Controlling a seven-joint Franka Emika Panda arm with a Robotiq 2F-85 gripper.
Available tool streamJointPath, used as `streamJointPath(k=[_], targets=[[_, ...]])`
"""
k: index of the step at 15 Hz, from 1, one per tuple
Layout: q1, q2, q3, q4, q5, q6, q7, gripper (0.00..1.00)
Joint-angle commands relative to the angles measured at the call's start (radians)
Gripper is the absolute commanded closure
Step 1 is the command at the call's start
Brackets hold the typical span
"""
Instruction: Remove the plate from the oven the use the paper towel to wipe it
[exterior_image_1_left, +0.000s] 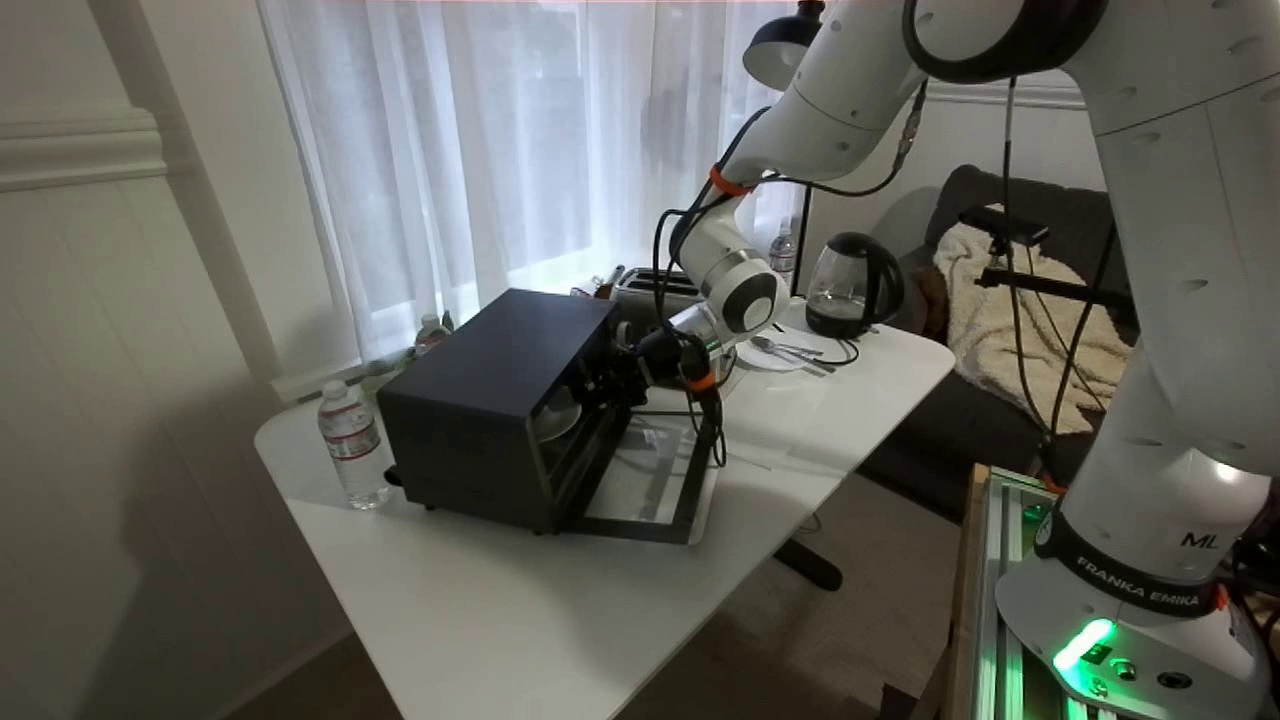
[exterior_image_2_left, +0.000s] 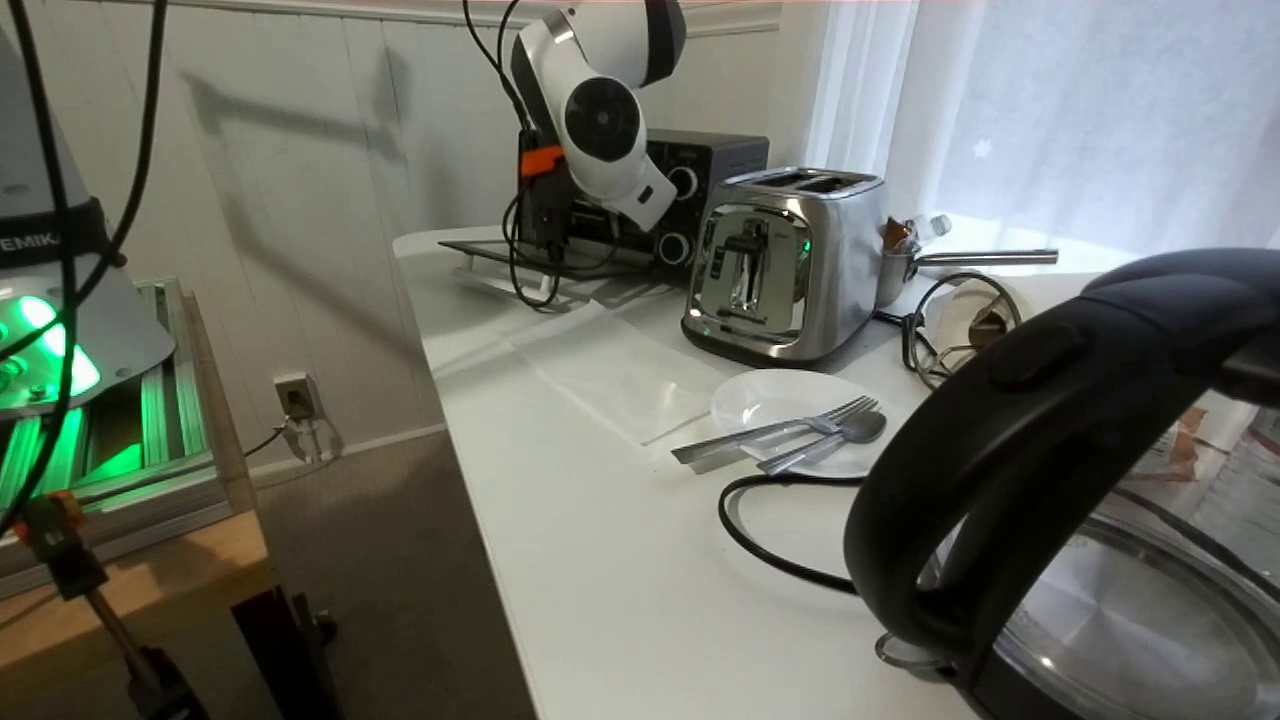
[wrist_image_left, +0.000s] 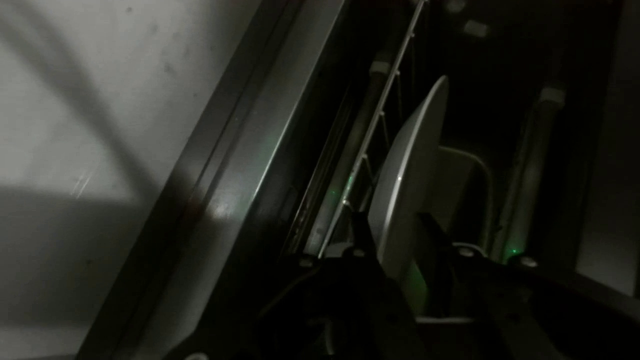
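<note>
Plate: inside the black toaster oven, close along its wire rack; whether it rests there or hangs a touch clear, I can't tell.

Oven door: folded down, so the way out is open.

Pincer: in through the opening, a finger on either side of the plate's near part; whether the two squeeze it or stand slightly off, I can't tell in that gloom.

Removal: under way, I'd say, with the door down and the plate between the fingers; drawing it out over the door is left.

Wiping: not started, by the look of it. Nothing I could swear is the paper towel; a pale flat sheet lies on the surface near the silver slot toaster in an exterior view, and may be it.

Plate's facing: hollow side away from the rack, upward by my reckoning, near rim toward the doorway.

Plate's long axis: none, being round; almost edge-on in the wrist view, its rim slants up and to the right, roughly alongside the rack.
</note>
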Motion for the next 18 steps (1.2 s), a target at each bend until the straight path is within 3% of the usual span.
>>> streamJointPath(k=[1, 9, 12, 16, 18], targets=[[0.029, 0.02, 0.011, 0.026, 0.082, 0.04, -0.038, 0.71], [0.048, 0.044, 0.023, 0.051, 0.155, 0.048, -0.054, 0.68], [0.051, 0.055, 0.027, 0.058, 0.161, 0.041, -0.063, 0.75], [0.049, 0.067, 0.034, 0.076, 0.176, 0.025, -0.086, 1.0], [0.048, 0.067, 0.036, 0.079, 0.185, 0.02, -0.094, 0.99]])
